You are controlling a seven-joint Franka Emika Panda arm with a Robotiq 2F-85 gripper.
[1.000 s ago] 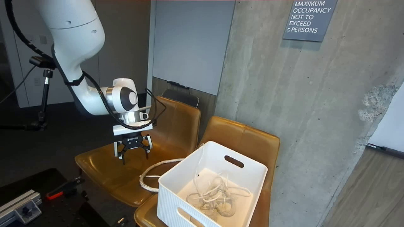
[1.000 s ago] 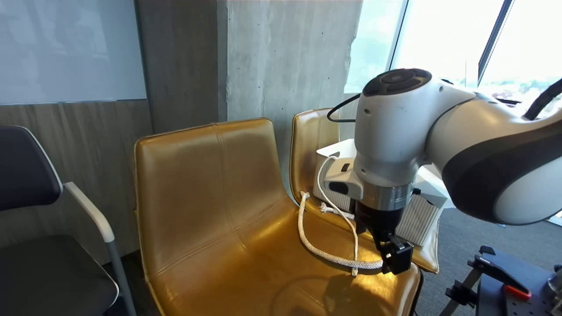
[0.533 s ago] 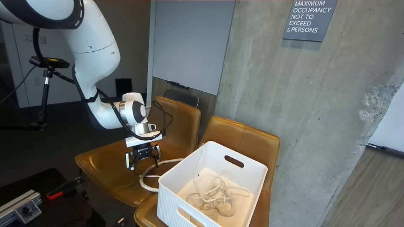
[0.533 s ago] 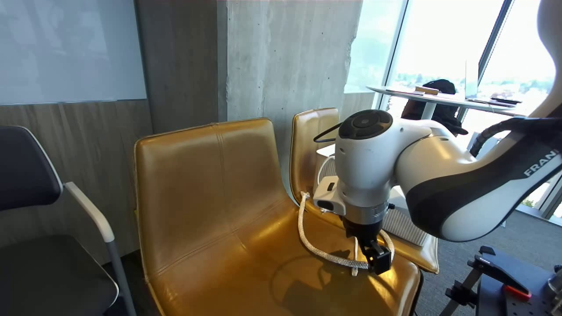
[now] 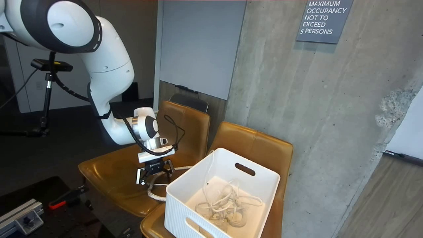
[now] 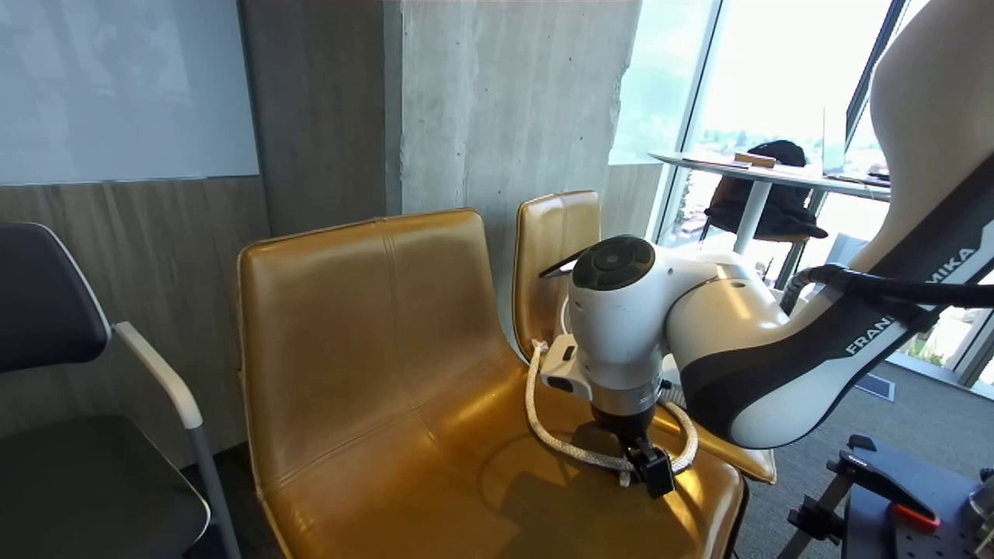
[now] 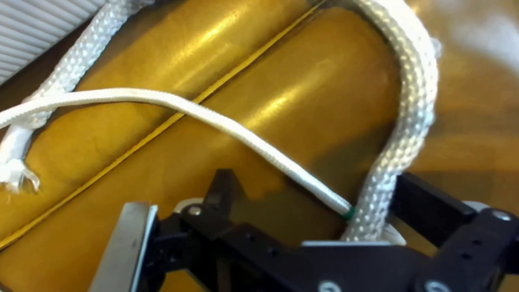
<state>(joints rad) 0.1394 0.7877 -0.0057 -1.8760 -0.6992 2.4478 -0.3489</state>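
Observation:
My gripper (image 7: 316,178) stands open just above the tan leather chair seat (image 5: 112,185). A thick white braided rope (image 7: 417,81) curves down between its jaws, close to the right finger (image 7: 429,202) in the wrist view; whether they touch, I cannot tell. A thinner white cord (image 7: 243,134) with a green-banded end runs between the fingers and meets the thick rope there. In both exterior views the gripper (image 5: 156,180) is over the rope loop (image 6: 536,404). The rope's lower part is hidden behind the gripper body in the wrist view.
A white ribbed bin (image 5: 180,211) with tangled pale cord (image 5: 228,206) stands on the neighbouring chair (image 5: 257,138), right beside the rope. A dark work surface (image 5: 66,218) with a red-and-black clamp (image 5: 62,201) lies at lower left. An armchair (image 6: 101,466) stands farther off.
The arm has come down toward the seat and nearer the bin, bringing the gripper from above the chair to over the rope loop. Its jaws have stayed open. Rope and bin look unmoved.

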